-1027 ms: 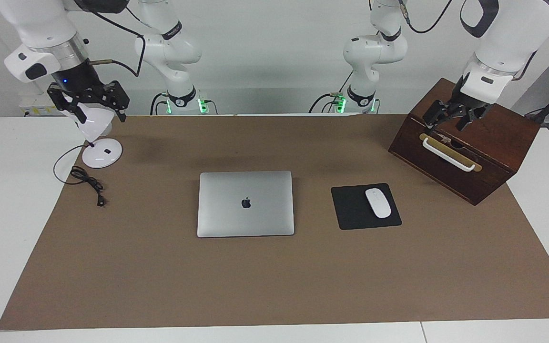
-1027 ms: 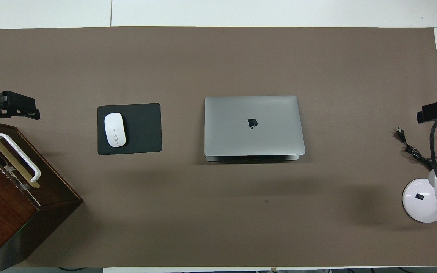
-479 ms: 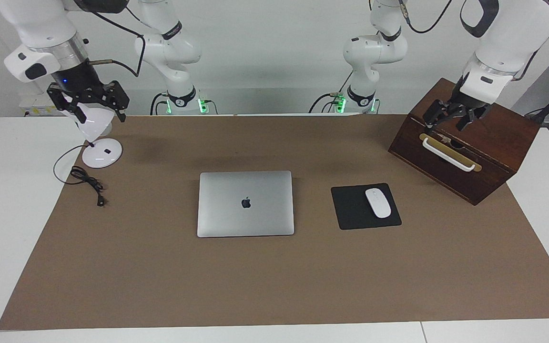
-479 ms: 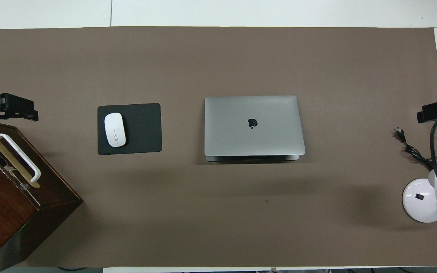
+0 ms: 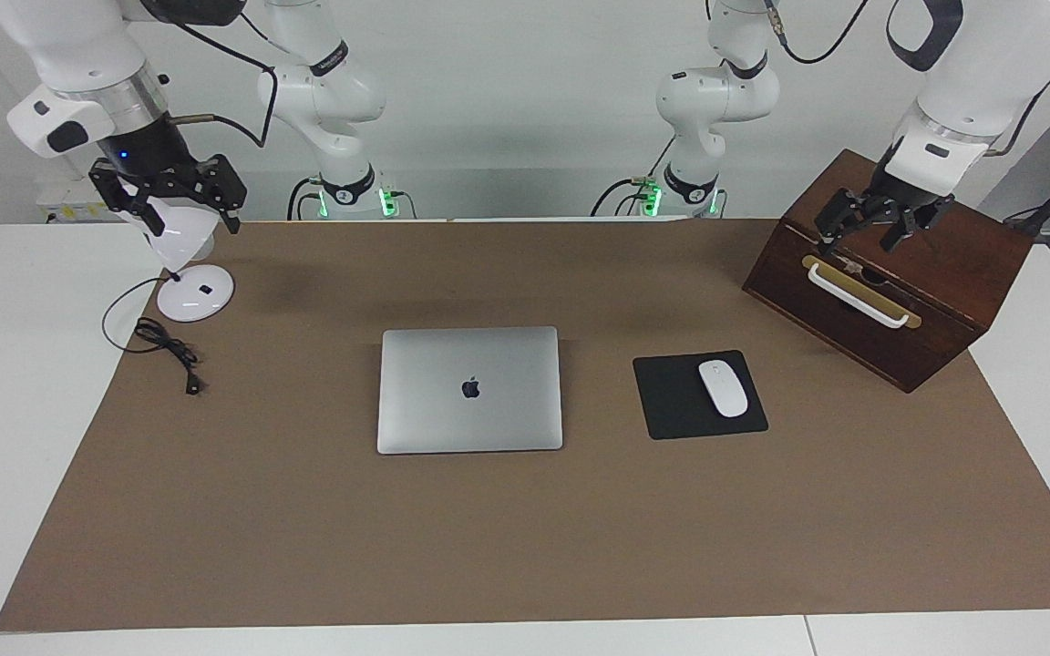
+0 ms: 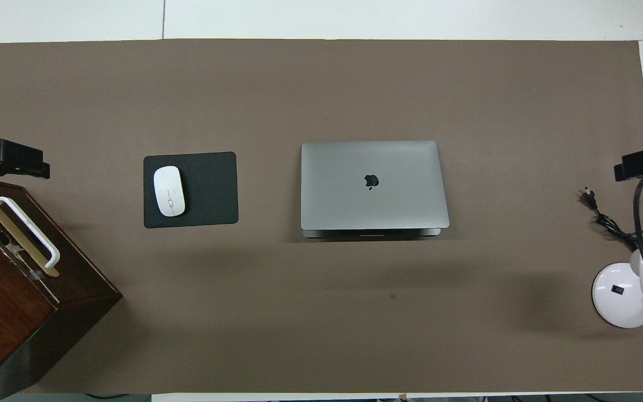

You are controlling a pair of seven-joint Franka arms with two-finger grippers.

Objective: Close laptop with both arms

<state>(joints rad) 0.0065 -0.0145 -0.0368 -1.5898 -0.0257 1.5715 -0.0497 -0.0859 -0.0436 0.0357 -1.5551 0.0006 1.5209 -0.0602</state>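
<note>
The silver-grey laptop [image 5: 470, 410] lies mid-table on the brown mat with its lid down and the dark apple logo facing up. In the overhead view [image 6: 374, 195] a thin strip of its base shows at the edge nearer to the robots. My left gripper [image 5: 876, 223] hangs open and empty over the wooden box at the left arm's end; it shows in the overhead view [image 6: 6, 162]. My right gripper [image 5: 165, 196] hangs open and empty over the white desk lamp at the right arm's end; its tip shows in the overhead view [image 6: 642, 162]. Both are well away from the laptop.
A dark wooden box [image 5: 926, 301] with a white handle stands at the left arm's end. A black mouse pad [image 5: 671, 401] with a white mouse [image 5: 723, 388] lies beside the laptop. A white desk lamp [image 5: 192, 292] and its black cable [image 5: 169, 351] sit at the right arm's end.
My left gripper has drawn very slightly outward toward the left arm's end. The right gripper has barely moved. The laptop has not changed.
</note>
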